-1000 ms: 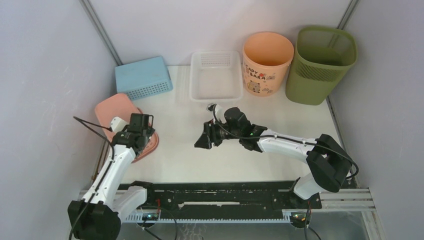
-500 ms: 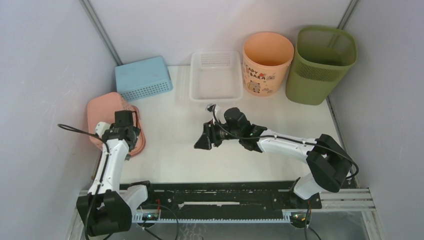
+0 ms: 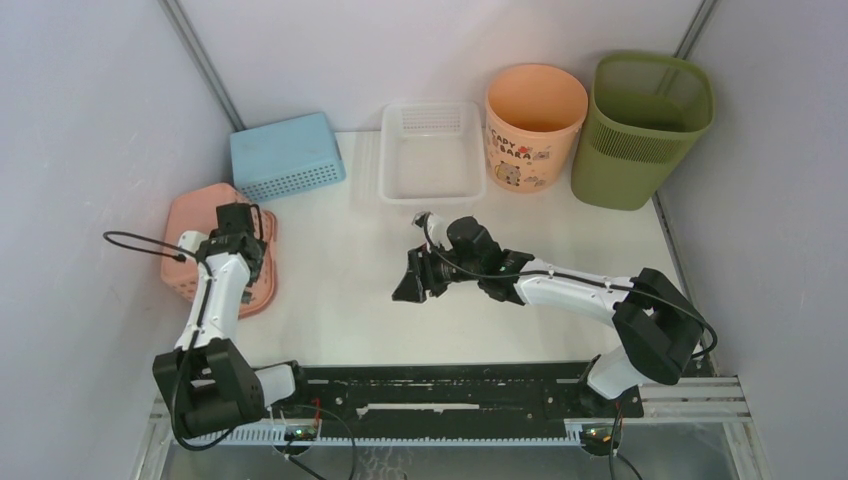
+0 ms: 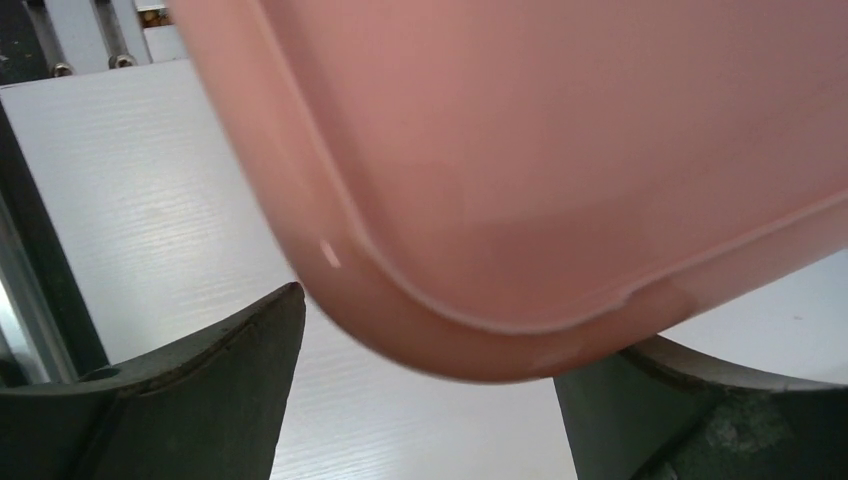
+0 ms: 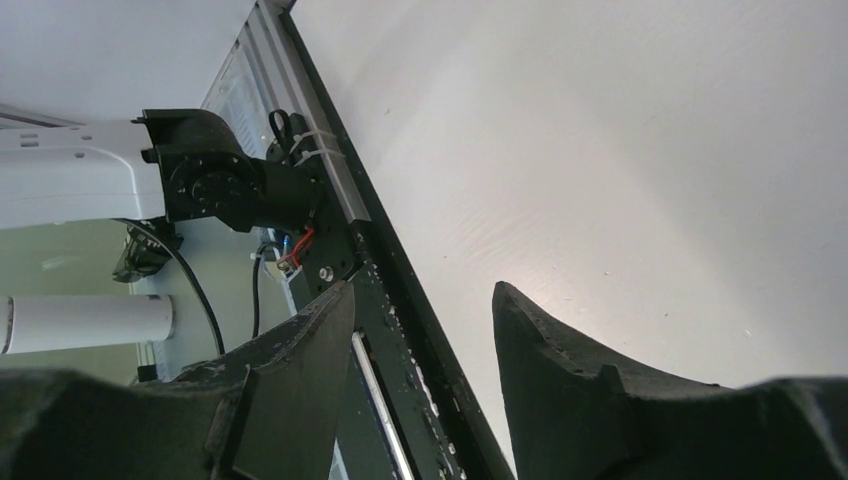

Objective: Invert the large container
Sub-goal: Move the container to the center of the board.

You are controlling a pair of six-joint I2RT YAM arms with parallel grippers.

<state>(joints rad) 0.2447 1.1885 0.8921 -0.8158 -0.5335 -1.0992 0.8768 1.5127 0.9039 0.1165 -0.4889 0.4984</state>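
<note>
Checking the top view first: the bin (image 3: 645,130) stands upright, mouth up, in the upper right of the frame at the table's (image 3: 340,310) far corner. It is just beside the peach bucket (image 3: 535,125), and I cannot tell whether the two touch. Neither arm is near it. A clear tray (image 3: 432,155) sits left of the bucket and a blue basket (image 3: 287,155) further left. Neither wrist camera shows any of these.

The left gripper (image 3: 238,228) is at the left edge of the frame, over a pink basket (image 3: 185,265). From above its fingers are hidden. Its wrist view fills that gap: the basket's rounded corner (image 4: 560,150) lies between the two dark fingers (image 4: 200,400), which are set wide apart. The left gripper (image 4: 420,330) straddles that corner, but I cannot tell whether it is pressing on the plastic or merely around it. White table (image 4: 150,200) shows beneath.

The right gripper (image 3: 408,285) is at frame centre, well apart from every container, pointing to the lower left. The top view gives little of its jaws. In the wrist view the right gripper (image 5: 420,300) is released, with nothing between the fingers (image 5: 300,380), only bare table (image 5: 650,150) and the black rail (image 5: 400,330) beyond.
</note>
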